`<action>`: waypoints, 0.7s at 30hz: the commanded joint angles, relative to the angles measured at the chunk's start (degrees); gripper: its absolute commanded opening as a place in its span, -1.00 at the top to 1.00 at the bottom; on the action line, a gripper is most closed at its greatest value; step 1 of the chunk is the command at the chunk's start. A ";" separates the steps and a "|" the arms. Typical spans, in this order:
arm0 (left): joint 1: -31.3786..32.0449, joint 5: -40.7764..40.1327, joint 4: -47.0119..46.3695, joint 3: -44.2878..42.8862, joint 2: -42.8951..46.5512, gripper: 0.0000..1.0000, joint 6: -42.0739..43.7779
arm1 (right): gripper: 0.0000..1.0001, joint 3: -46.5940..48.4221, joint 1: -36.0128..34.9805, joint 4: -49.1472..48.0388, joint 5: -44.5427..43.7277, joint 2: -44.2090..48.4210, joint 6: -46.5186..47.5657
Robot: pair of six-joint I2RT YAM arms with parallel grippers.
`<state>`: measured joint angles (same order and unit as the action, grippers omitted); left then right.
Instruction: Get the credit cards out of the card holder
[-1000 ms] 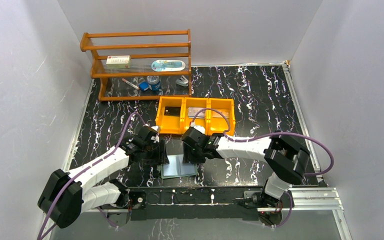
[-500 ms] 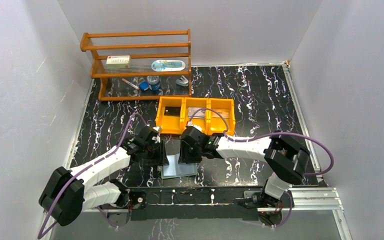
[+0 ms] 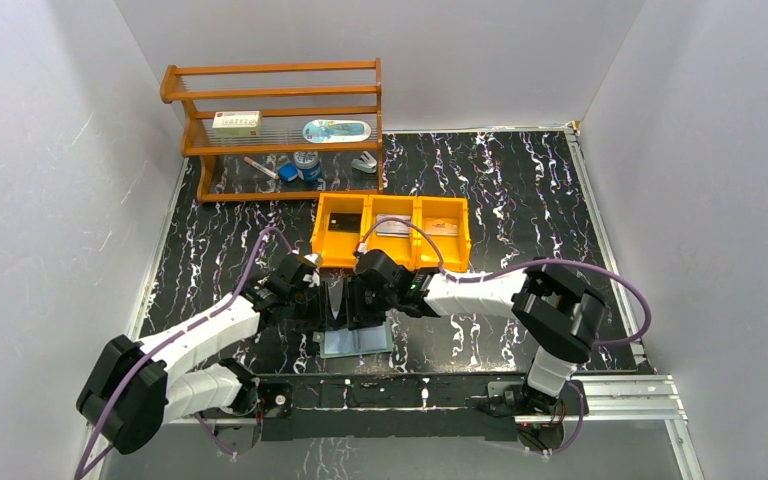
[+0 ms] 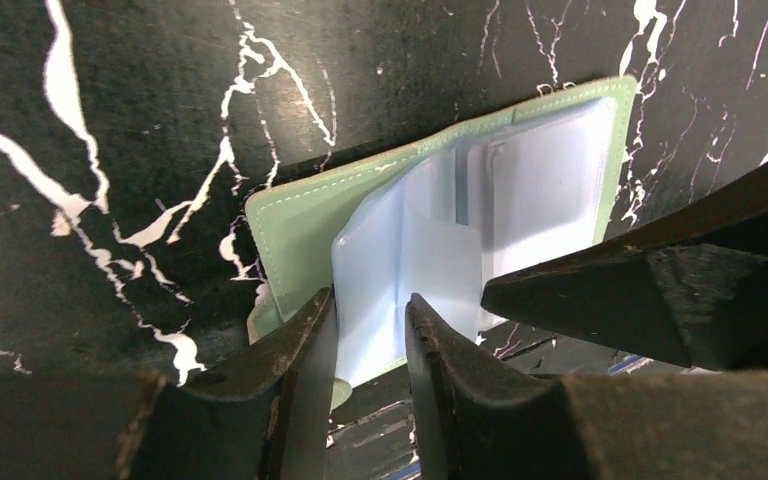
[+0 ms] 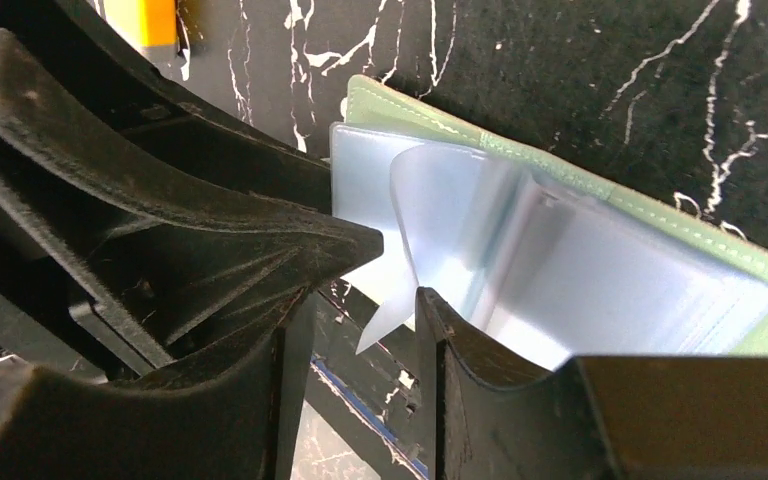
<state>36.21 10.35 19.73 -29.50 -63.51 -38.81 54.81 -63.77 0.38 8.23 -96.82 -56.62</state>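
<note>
**R tool (image 5: 365, 315) has shifted left, now right beside L tool (image 4: 371, 305) over card holder (image 3: 358, 342)**

- Card holder, pos.: lying open on tabletop (image 3: 520, 190) near the arm bases. Green cover down, clear sleeves (image 4: 535, 190) facing up.
- L tool: hardly moved. Jaws narrowly apart w/ one raised sleeve leaf (image 4: 400, 270) between them. Cannot tell whether the pads actually bite it.
- R tool: jaws part open. A loose sleeve corner (image 5: 385, 320) hangs in the gap, nothing gripped.
- Spacing: tools just beside each other, poss. touching.
- Credit cards (image 3: 393, 227): none seen in the sleeves in either wrist view. Black, grey and tan flat items lie one per compartment in orange tray (image 3: 392, 199). Judged to be the cards, but small in view.
- Step (judged): leafing through sleeves to check for a leftover card.
- Handling notes:
  - L should pin or lift one leaf only, at its edge.
  - R should spread the next leaf slowly. The sleeves look slick and springy and may flip back.
  - Keep the cover flat on the tabletop. Don't hoist the whole holder.
  - Mind tool-to-tool contact, as clearance is tight.
</note>
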 commanded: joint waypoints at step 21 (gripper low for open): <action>0.26 -22.39 14.42 -2.49 12.27 0.25 -10.27 | -0.36 -0.76 -0.21 -30.73 19.56 -4.68 -6.78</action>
<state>36.21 -7.77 30.26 -29.89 -52.95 -46.76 54.17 -63.77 -17.04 22.98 -100.92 -59.81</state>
